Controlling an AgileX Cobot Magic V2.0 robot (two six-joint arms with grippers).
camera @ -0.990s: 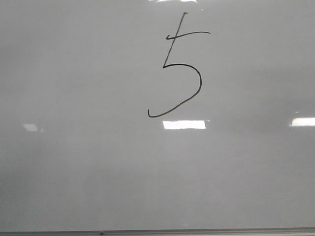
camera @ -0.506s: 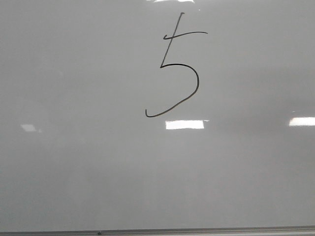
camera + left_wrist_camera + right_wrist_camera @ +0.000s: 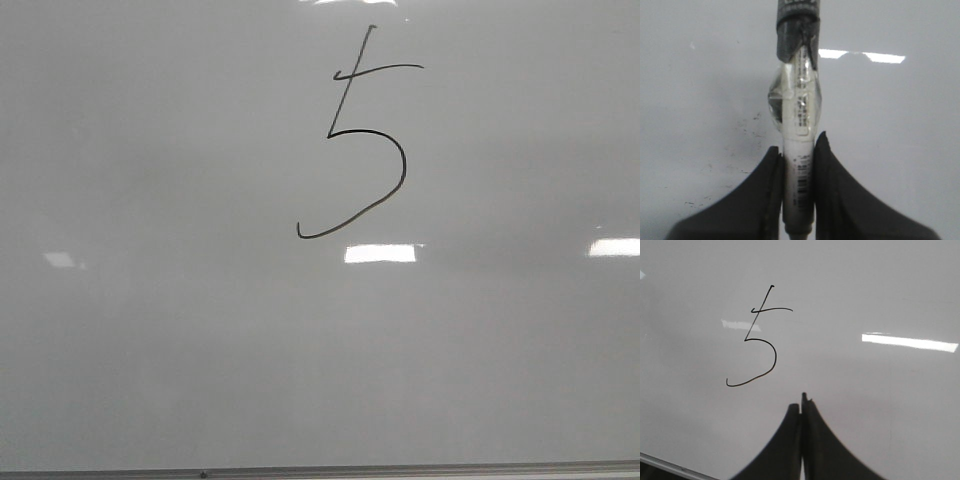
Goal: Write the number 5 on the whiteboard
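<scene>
The number 5 (image 3: 402, 165) is drawn in thin black marker on the whiteboard (image 3: 150, 330), high and a little right of middle in the front view. It also shows in the right wrist view (image 3: 774, 352), ahead and to one side of my right gripper (image 3: 802, 402), which is shut and empty above the whiteboard (image 3: 890, 415). My left gripper (image 3: 797, 147) is shut on a white marker (image 3: 799, 125) with a dark cap end (image 3: 796, 30), held over the whiteboard (image 3: 900, 150). No gripper shows in the front view.
The board's thin metal edge strip (image 3: 400, 468) runs along the bottom of the front view and shows in the right wrist view (image 3: 665, 464). Bright glare patches (image 3: 380, 253) lie on the board. Faint dark specks (image 3: 747, 120) mark it near the marker.
The 5 has barely shifted in the front view, a few pixels left and then slightly back. The glare patch below it has drifted right.
</scene>
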